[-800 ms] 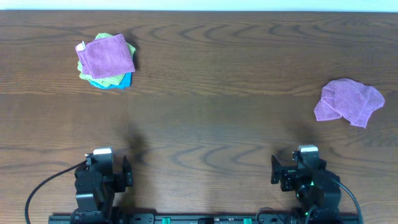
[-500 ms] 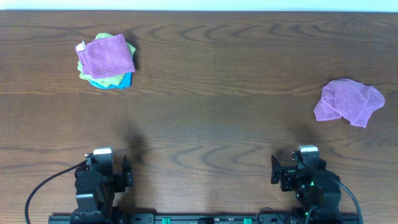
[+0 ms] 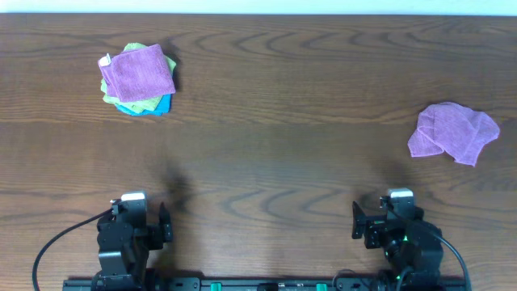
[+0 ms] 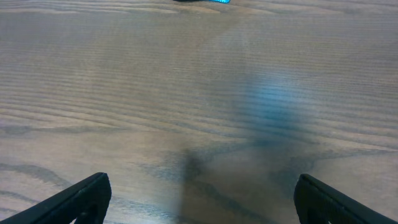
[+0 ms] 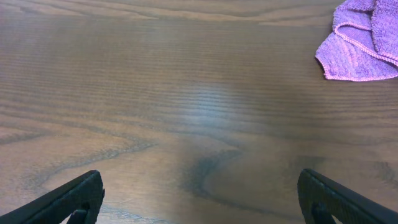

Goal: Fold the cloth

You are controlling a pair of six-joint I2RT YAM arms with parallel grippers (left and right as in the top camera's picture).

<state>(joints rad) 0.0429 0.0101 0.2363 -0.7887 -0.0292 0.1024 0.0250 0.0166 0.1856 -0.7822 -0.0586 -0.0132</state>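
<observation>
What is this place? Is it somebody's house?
Most likely a robot practice workbench, not a house. A left claw and a right claw sit open at the edge of a wooden table, with one rumpled purple cloth and a neat pile of cloths set out.

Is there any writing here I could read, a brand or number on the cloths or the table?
No text can be read.
The white tag on the flat purple cloth atop the stack: too small to show any print.
The rumpled lilac cloth and the table: no lettering visible.
</observation>
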